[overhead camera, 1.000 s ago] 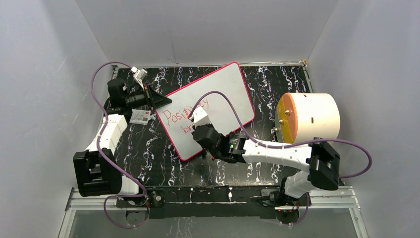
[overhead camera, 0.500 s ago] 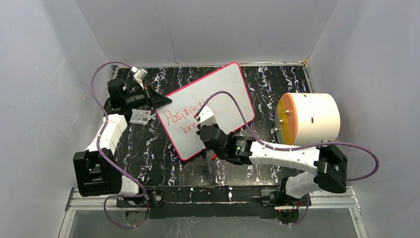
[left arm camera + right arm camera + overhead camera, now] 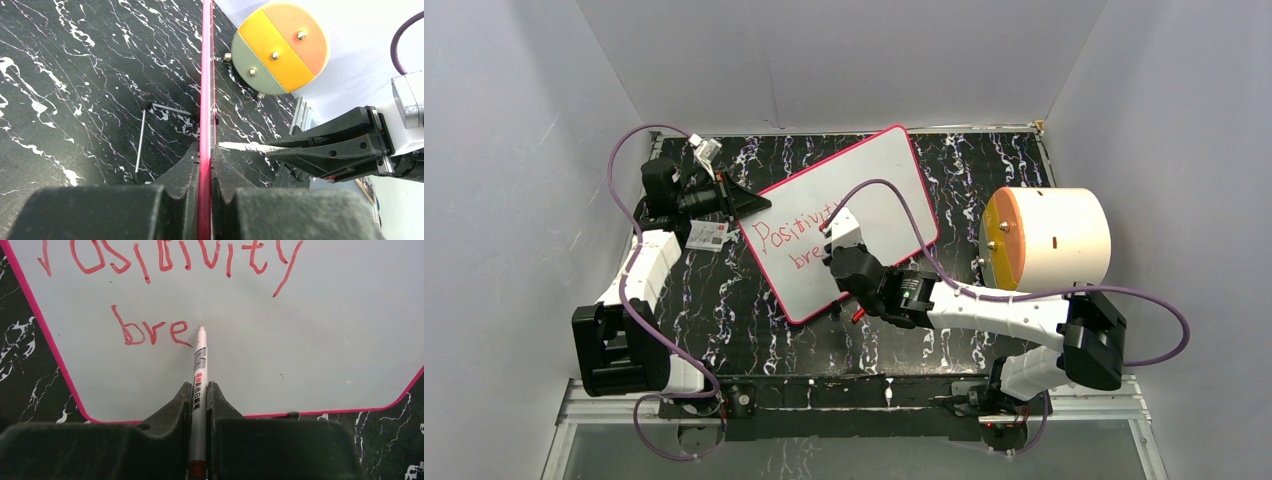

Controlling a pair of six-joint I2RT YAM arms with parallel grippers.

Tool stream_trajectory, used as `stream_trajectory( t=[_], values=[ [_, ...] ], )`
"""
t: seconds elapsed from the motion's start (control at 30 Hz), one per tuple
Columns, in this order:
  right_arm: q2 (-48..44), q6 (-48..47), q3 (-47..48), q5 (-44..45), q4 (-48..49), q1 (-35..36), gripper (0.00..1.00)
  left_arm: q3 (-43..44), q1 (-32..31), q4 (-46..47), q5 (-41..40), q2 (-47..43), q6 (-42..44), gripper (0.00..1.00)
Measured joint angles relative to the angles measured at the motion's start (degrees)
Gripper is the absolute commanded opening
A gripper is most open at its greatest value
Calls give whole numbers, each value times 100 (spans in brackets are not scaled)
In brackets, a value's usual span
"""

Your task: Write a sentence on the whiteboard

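The whiteboard (image 3: pixel 879 185) lies slanted on the black marble table, with a pink-red frame. Red script on it reads "Positivity" (image 3: pixel 796 228) and below it "bre" (image 3: pixel 150 330). My left gripper (image 3: pixel 749 203) is shut on the board's left edge (image 3: pixel 205 100), seen edge-on in the left wrist view. My right gripper (image 3: pixel 849 268) is shut on a grey marker (image 3: pixel 199 375). The marker's tip (image 3: pixel 201 329) sits just right of the "e", at or just above the board. The right gripper hides part of the second line in the top view.
A large white cylinder with an orange, yellow and grey face (image 3: pixel 1049 238) lies at the right of the board. A small printed card (image 3: pixel 708 235) lies at the left beside the left arm. A thin metal rod (image 3: pixel 141 140) lies on the table.
My right gripper has moved right along the second line with the marker. The writing there has grown from "br" to "bre". The left gripper has not moved.
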Motion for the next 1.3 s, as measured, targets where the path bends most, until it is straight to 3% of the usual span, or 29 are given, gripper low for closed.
stream_trajectory(
  t=[1.3],
  values=[
    [81,-9,0,50,33,-122,0,0,-2,-4,-2,0,2,0]
  ],
)
